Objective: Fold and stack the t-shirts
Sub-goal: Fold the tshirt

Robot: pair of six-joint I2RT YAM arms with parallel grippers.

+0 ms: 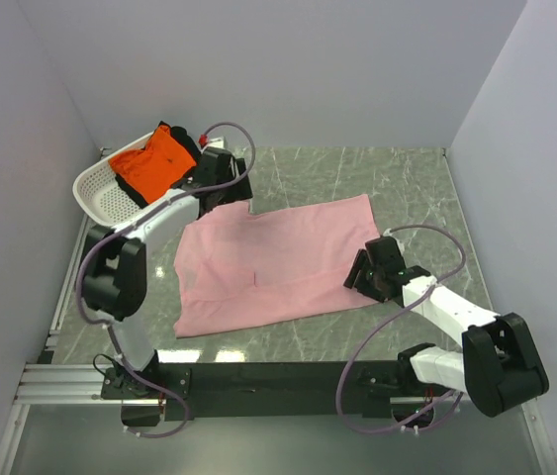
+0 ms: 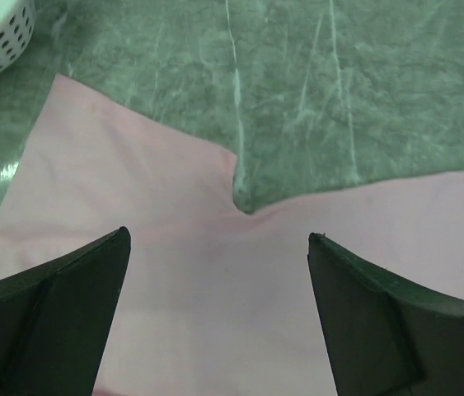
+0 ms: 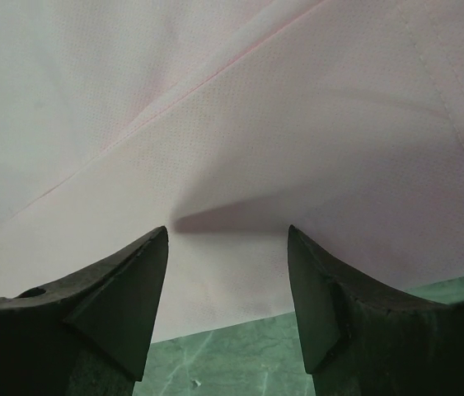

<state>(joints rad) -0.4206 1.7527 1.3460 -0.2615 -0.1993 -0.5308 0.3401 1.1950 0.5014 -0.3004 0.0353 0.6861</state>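
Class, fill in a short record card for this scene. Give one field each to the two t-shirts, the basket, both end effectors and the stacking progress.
pink t-shirt: spread flat on the green marbled table
orange t-shirt: bunched in the basket, apart from the pink one
basket: white, perforated, at the far left of the table
left end effector: open, over the pink t-shirt where sleeve meets body
right end effector: open, over the pink t-shirt near its right edge
stack: not yet started
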